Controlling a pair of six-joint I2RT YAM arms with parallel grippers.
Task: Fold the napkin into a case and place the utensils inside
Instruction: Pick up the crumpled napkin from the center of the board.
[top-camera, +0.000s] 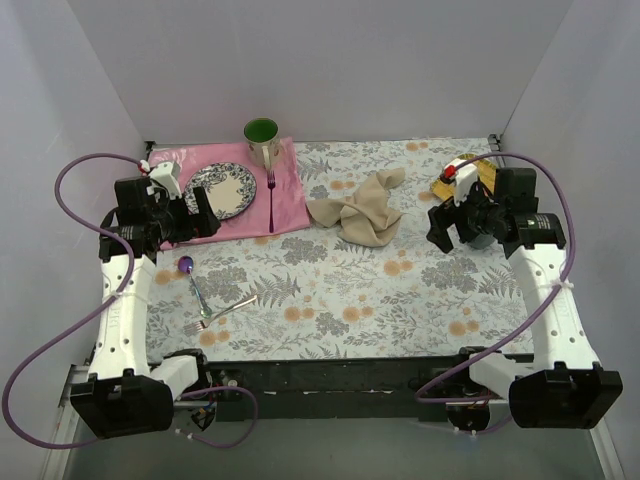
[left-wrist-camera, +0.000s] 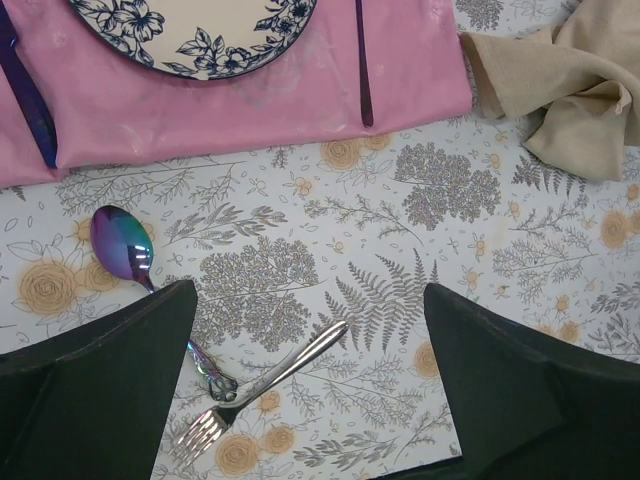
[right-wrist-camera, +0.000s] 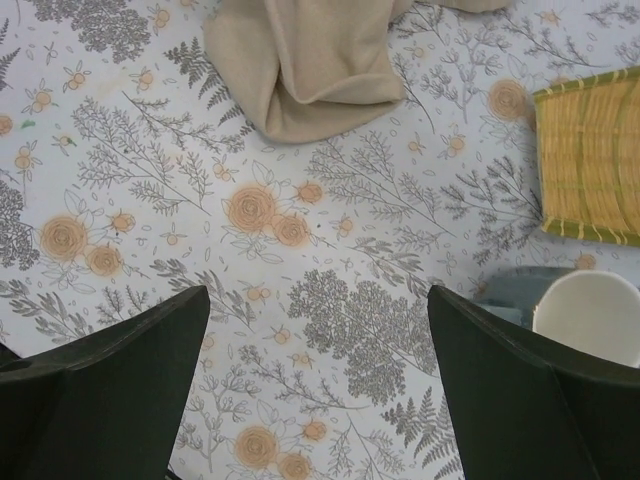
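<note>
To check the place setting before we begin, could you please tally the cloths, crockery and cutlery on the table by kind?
Cloths: 2 (napkin, pink mat)
Crockery: 3 (plate, green cup, white cup)
Cutlery: 4 (spoon, silver fork, purple fork, dark purple utensil)
Total: 9

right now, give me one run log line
napkin: crumpled, unfolded | spoon, fork: on table | left gripper: open, empty | right gripper: open, empty

napkin (top-camera: 362, 208): lay crumpled mid-table, just right of pink mat (top-camera: 290, 205)
spoon (top-camera: 193, 281), fork (top-camera: 228, 310): on the tablecloth, ends meeting
left gripper (top-camera: 198, 213): jaws apart, over plate (top-camera: 222, 190) edge
right gripper (top-camera: 442, 228): jaws apart, right of napkin
</note>
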